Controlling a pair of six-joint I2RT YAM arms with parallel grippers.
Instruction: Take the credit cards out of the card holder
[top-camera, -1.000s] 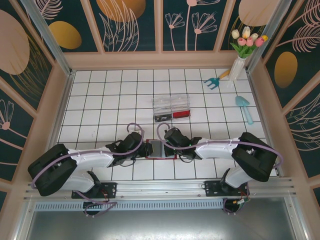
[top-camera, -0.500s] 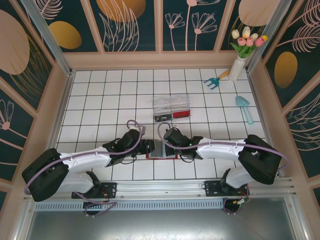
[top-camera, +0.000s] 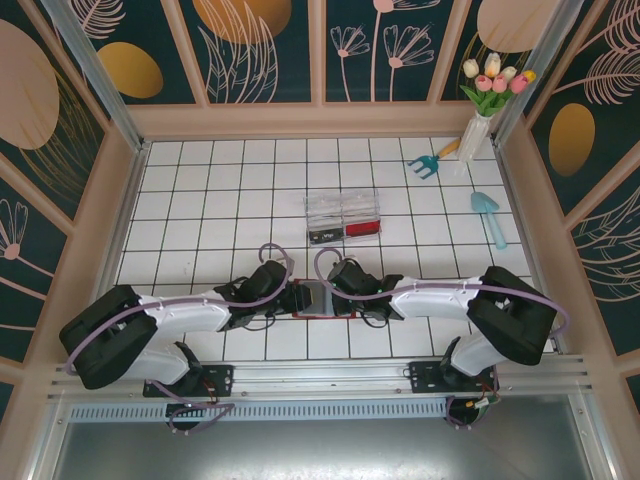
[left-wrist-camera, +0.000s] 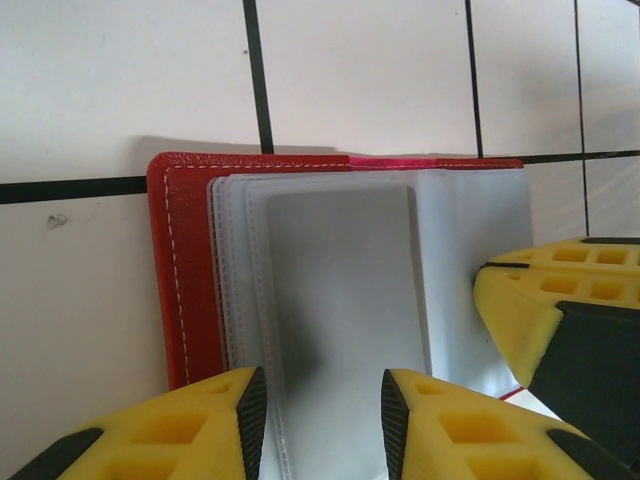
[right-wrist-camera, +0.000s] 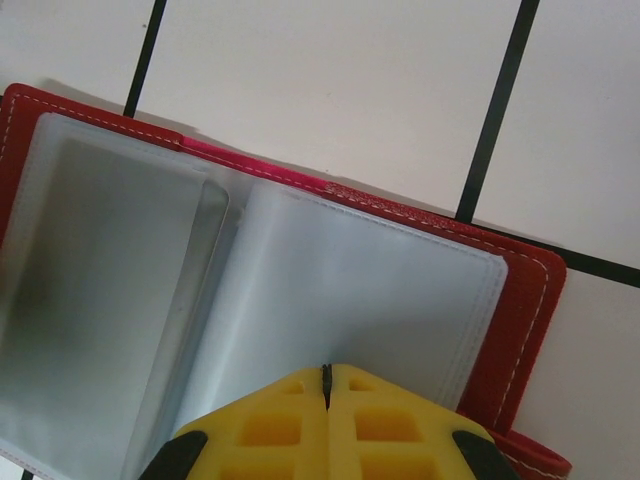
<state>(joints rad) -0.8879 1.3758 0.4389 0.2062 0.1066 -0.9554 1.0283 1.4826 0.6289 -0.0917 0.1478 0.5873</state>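
Observation:
The dark-red card holder (top-camera: 322, 300) lies open on the tiles between my two grippers. In the left wrist view its red cover (left-wrist-camera: 185, 270) frames stacked grey-blue sleeves, and a pale grey credit card (left-wrist-camera: 340, 290) sits inside the top pocket. My left gripper (left-wrist-camera: 323, 420) is open, its yellow fingers either side of the card's near end. My right gripper (right-wrist-camera: 327, 372) is shut, its tips resting on the holder's right-hand sleeve (right-wrist-camera: 350, 290) with nothing seen between them. The same card (right-wrist-camera: 100, 300) shows in the left pocket of the right wrist view.
A clear plastic tray (top-camera: 343, 217) with black and red pieces stands a few tiles beyond the holder. At the back right are a blue hand rake (top-camera: 430, 160), a teal trowel (top-camera: 489, 215) and a vase of tulips (top-camera: 485, 110). Wall panels enclose the table.
The left arm swung out and came back, its gripper ending slightly further over the holder's left page. The right gripper has stayed on the right page.

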